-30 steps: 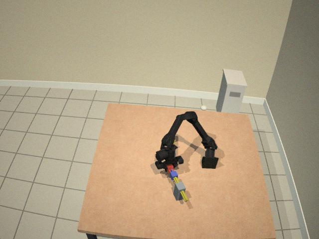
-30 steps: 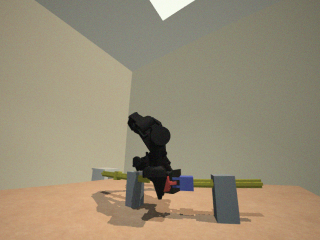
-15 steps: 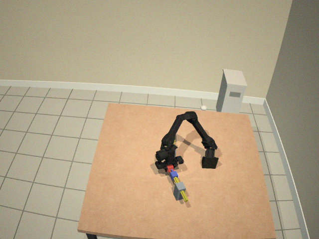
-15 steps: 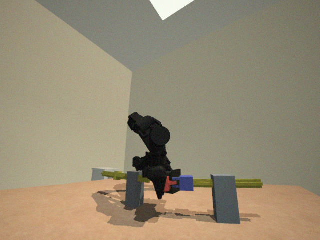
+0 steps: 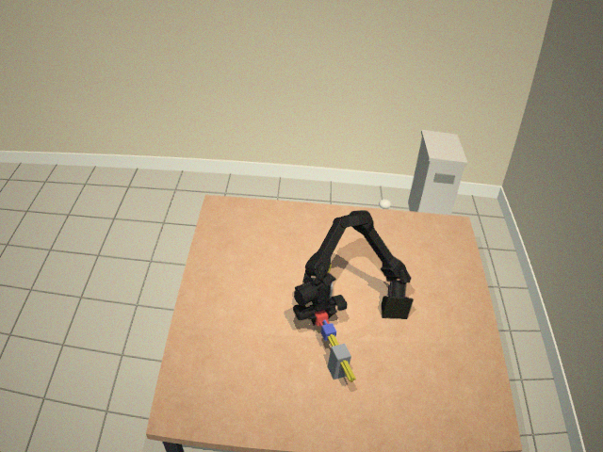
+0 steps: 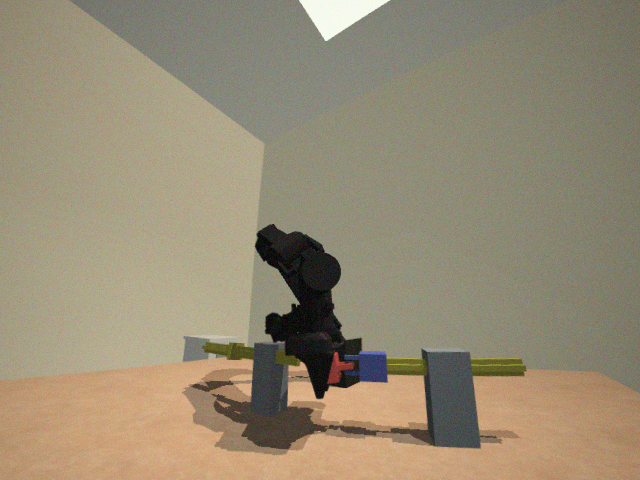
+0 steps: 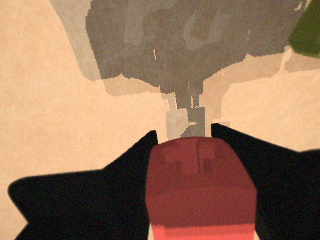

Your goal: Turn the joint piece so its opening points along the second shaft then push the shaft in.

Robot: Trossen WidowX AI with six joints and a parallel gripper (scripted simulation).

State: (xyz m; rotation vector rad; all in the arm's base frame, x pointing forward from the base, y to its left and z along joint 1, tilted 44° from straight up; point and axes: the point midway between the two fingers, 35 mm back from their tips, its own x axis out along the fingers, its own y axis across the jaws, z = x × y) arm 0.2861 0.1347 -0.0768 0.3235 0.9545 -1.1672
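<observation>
The red joint piece (image 5: 321, 318) (image 6: 336, 367) (image 7: 201, 200) sits on the blue fork (image 5: 329, 330) (image 6: 373, 366) at the end of the first yellow shaft (image 5: 348, 370) (image 6: 498, 366). That shaft runs through the near grey block (image 5: 340, 354) (image 6: 450, 397). My gripper (image 7: 183, 132) is shut on the red piece, one finger on each side. The second yellow shaft (image 6: 219, 349) passes through the other grey block (image 6: 266, 379). Its olive end (image 7: 307, 35) shows at the wrist view's upper right, apart from the red piece. The red piece's opening and its exact aim are hidden.
A collar (image 6: 236, 351) sits on the second shaft beyond its block. The arm's base (image 5: 397, 307) stands on the table (image 5: 234, 389) to the right. The arm arches over the back and hides most of the second shaft and block in the top view.
</observation>
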